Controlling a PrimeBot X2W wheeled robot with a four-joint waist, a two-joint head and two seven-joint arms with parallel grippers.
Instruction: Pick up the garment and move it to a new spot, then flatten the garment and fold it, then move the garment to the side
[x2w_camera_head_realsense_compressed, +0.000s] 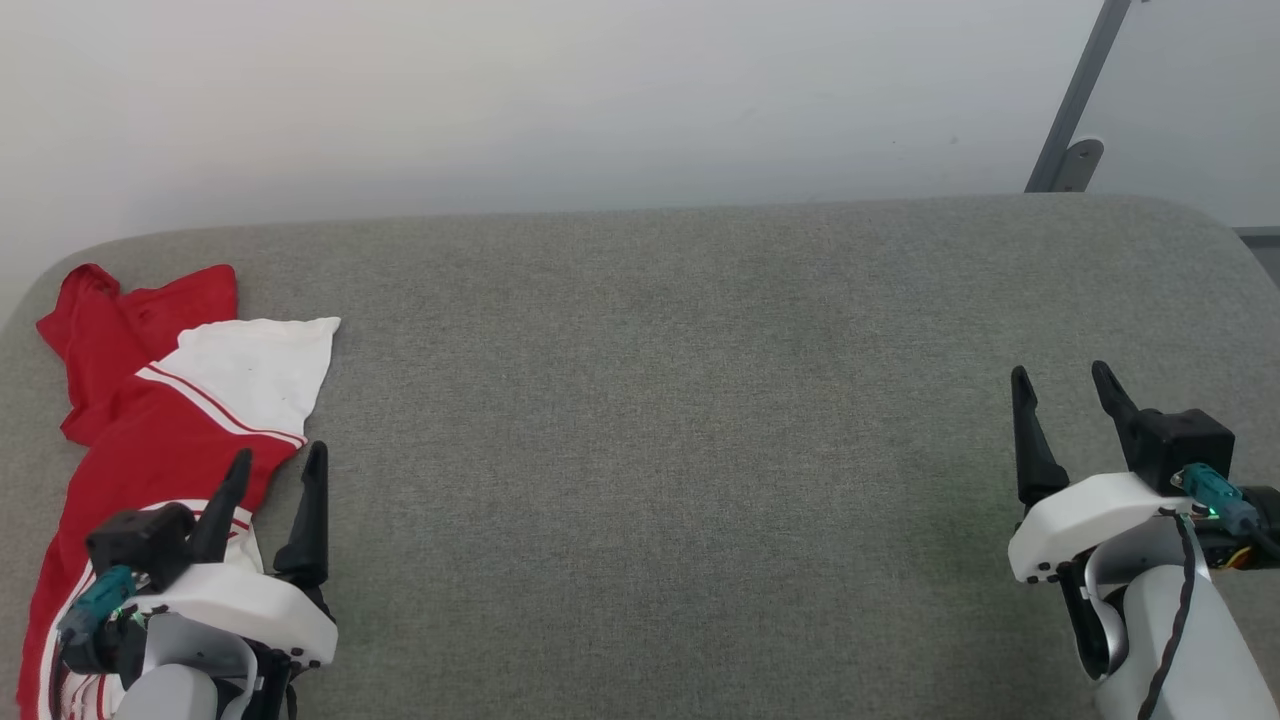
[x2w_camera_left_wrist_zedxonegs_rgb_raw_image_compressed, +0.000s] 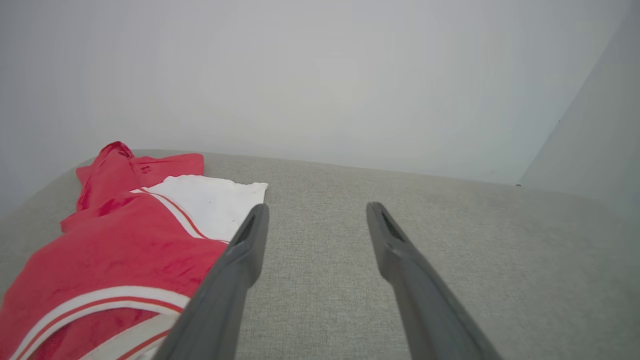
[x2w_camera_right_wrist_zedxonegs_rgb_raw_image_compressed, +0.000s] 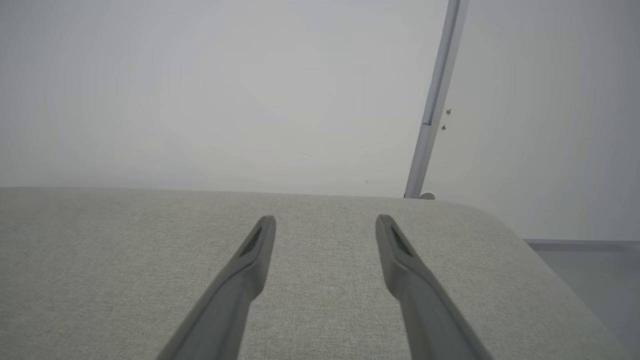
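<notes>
so, the garment is bunched at the far left end of the grey padded surface, close to its left edge. it isn't spread out. a red fold and one white sleeve lie at the far end, and the red body with its white-and-red striped trim runs back toward you. its long axis goes near to far, roughly in line with the way your left fingers point.

your left gripper is the one beside it. its jaws are spread wide and hold nothing. in the head view its left finger overlaps the garment's right edge. in the left wrist view the red cloth and the sleeve sit off to the left of that finger, and the gap between the fingers opens over bare grey fabric. so the cloth lies just left of your line of reach, not between the jaws. from these angles i can't tell if the left finger rests on the cloth or hangs just above it.

your right gripper is well apart from the garment, at the opposite end of the surface. it is also wide open and empty, with plain upholstery ahead of it.

my read is that the pick belongs to the left arm. it needs to shift left so a fold falls between the fingers. the open middle of the surface looks like the natural new spot.
</notes>
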